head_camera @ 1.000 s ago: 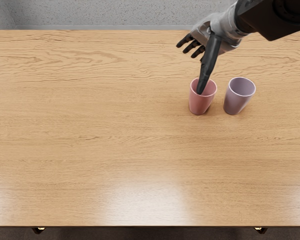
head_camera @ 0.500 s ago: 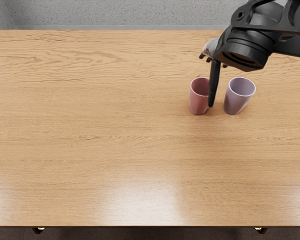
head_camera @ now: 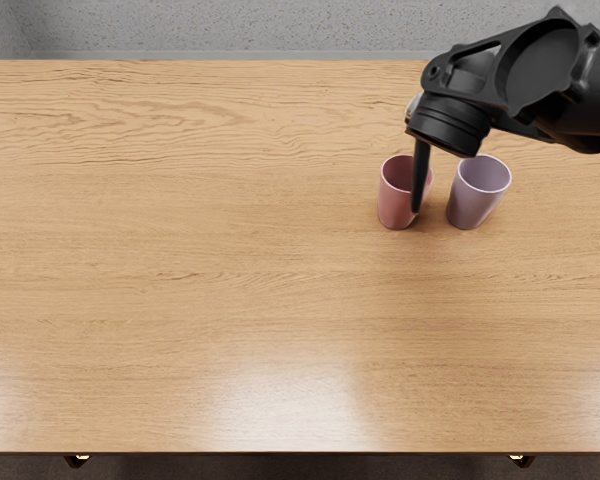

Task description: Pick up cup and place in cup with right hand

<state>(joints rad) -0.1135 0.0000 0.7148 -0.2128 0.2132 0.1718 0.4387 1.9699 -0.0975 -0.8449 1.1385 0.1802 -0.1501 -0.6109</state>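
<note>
Head view: robot hand (head_camera: 421,172) partly covers pink cup (head_camera: 393,205), purple cup (head_camera: 470,205) near; can't tell its grip.

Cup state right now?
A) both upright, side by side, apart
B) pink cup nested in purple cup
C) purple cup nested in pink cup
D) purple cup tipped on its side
A: the pink cup and the purple cup each stand upright, with a gap between them.
</note>
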